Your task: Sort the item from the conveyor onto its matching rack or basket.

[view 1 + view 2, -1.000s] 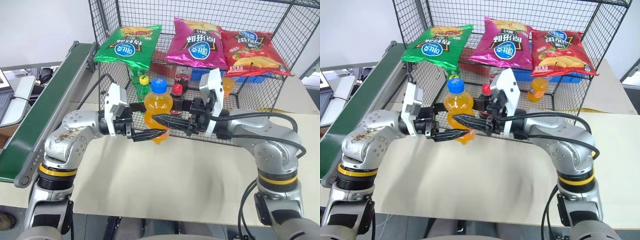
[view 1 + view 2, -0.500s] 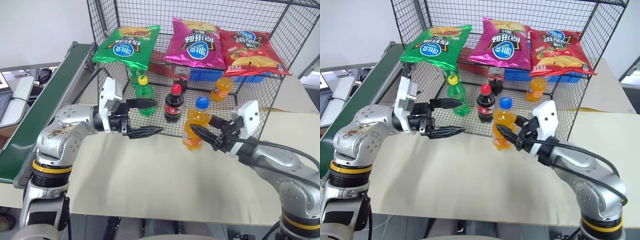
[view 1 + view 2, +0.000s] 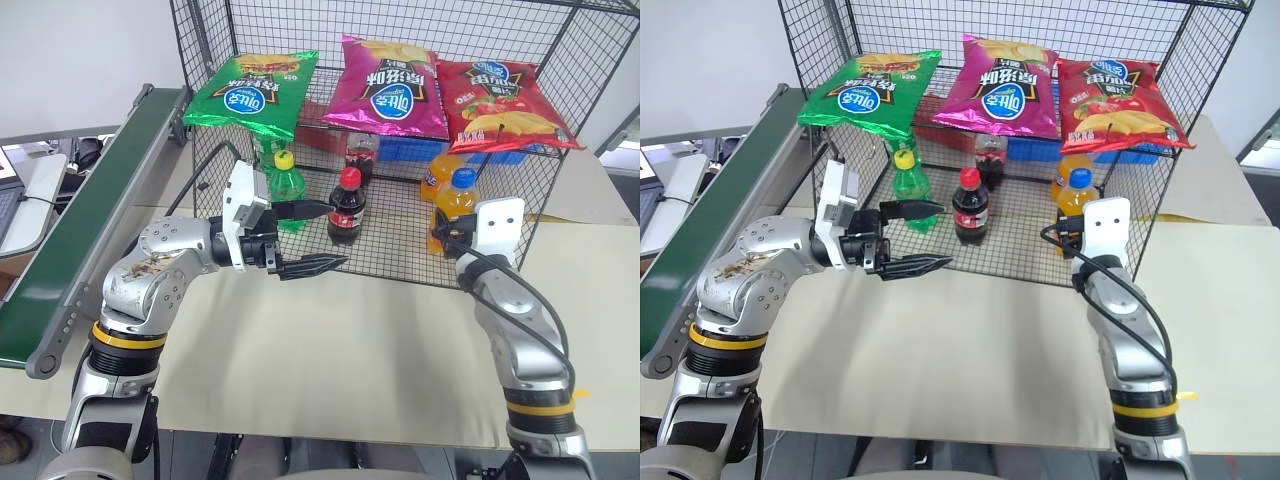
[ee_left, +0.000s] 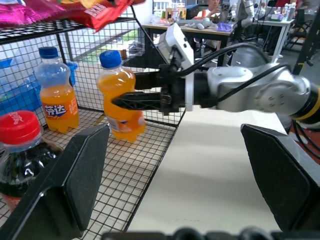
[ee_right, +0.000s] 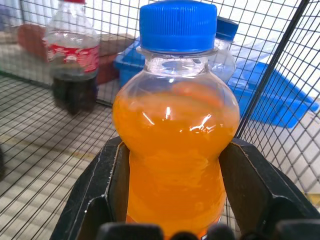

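The item, an orange soda bottle (image 3: 456,203) with a blue cap, is held upright by my right gripper (image 3: 442,230), which is shut on its body. It hangs over the front right part of the black wire rack (image 3: 392,252), beside another orange bottle (image 4: 57,100). In the right wrist view the black fingers (image 5: 107,190) press both sides of the bottle (image 5: 175,150). My left gripper (image 3: 333,236) is open and empty, pointing right in front of the rack's left half. The dark green conveyor (image 3: 90,210) runs along the left.
A green bottle (image 3: 287,185) and two cola bottles (image 3: 346,205) stand on the rack's shelf. A green (image 3: 255,90), a pink (image 3: 390,85) and a red chip bag (image 3: 500,100) hang above. A blue crate (image 5: 270,95) sits behind the mesh. The beige table (image 3: 350,340) lies in front.
My right gripper took the bottle from between my left gripper's fingers, swung it right and carried it into the rack's right side. The left gripper stayed open, nearly in place.
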